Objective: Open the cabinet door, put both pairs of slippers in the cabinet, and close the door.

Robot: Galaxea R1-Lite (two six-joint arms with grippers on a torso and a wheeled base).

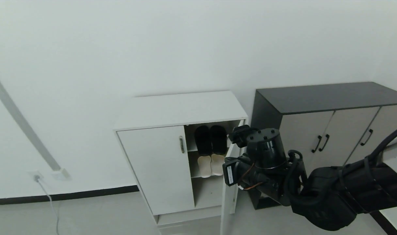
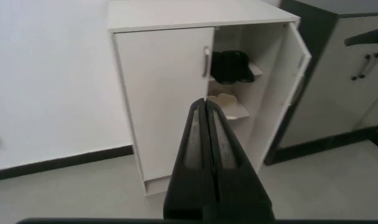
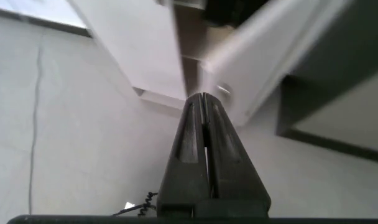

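Both pairs sit in the cabinet, black slippers above pale slippers. We judge only the open door is left. Our right claw, fingers together, seems to be beside the door's edge, so next we push it shut. The left claw is together too.

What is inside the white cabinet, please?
In the open right half, black slippers sit one level above cream slippers. The closed left door covers the left half of the white cabinet.
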